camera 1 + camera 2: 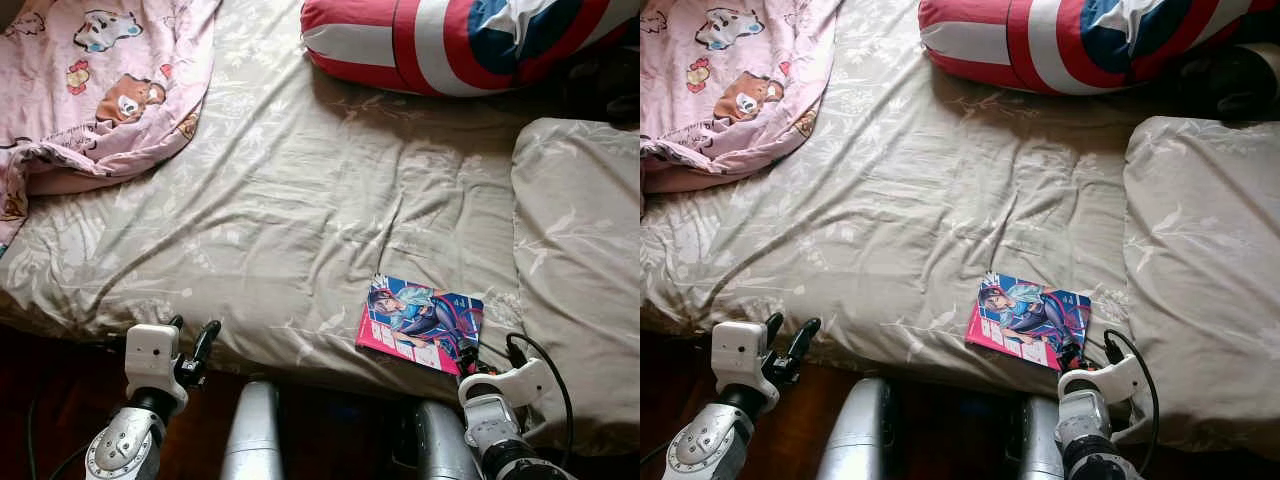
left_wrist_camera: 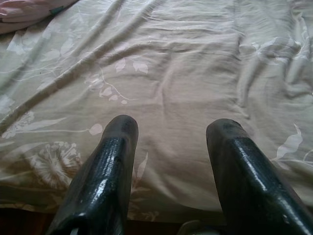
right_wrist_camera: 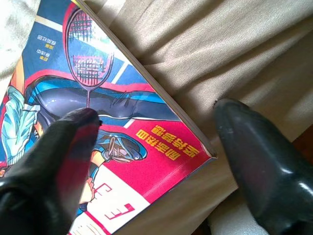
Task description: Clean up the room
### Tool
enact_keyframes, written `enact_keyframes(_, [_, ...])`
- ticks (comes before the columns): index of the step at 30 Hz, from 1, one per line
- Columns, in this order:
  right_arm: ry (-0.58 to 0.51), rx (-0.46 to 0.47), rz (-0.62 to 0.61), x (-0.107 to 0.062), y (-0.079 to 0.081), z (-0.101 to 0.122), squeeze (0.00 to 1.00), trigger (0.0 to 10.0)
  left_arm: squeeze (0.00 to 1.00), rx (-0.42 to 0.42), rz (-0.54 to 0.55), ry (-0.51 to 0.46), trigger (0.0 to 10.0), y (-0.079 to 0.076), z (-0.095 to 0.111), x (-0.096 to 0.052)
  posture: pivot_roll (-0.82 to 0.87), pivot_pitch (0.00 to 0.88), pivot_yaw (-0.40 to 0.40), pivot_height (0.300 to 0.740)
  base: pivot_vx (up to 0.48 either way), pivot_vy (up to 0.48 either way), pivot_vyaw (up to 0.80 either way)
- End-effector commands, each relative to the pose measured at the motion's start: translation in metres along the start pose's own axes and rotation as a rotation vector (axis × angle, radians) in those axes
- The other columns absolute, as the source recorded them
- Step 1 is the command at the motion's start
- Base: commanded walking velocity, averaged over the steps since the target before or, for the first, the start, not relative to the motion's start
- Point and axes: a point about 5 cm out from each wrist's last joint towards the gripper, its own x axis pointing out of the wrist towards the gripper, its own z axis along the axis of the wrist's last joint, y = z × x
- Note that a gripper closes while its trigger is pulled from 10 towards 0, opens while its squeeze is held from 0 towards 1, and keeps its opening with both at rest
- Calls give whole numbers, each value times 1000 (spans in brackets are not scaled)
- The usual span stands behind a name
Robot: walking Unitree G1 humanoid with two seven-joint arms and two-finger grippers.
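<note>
A comic book point(image 1: 420, 322) with a pink and blue cover lies flat on the beige bedsheet point(image 1: 300, 200), close to the bed's front edge. My right gripper point(image 3: 161, 132) is open at the book's near corner. One finger point(image 3: 58, 147) hangs over the cover and the other finger point(image 3: 254, 156) is over the sheet beside it; the corner point(image 3: 208, 154) lies between them. The same gripper point(image 1: 472, 358) sits just below the book in the left eye view. My left gripper point(image 1: 195, 345) is open at the bed's front edge, far left of the book, with only sheet point(image 2: 171, 73) between its fingers.
A pink cartoon-print blanket point(image 1: 100, 80) is bunched at the far left. A red, white and blue shield cushion point(image 1: 460, 40) lies at the back. A beige pillow point(image 1: 580, 260) lies right of the book. Dark floor point(image 1: 60, 400) runs below the bed edge.
</note>
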Motion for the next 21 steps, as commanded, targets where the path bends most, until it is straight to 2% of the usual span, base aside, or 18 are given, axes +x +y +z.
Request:
enact_keyframes(1, [22, -10, -34, -4, -11, -6, 902, 10000, 0, -9, 10, 56, 10000, 1, -12, -7, 267, 365, 67, 649, 0, 0, 0])
enact_keyframes(21, [22, -10, -34, -4, -11, -6, 902, 10000, 0, -9, 10, 56, 10000, 1, -12, -7, 267, 365, 67, 649, 0, 0, 0])
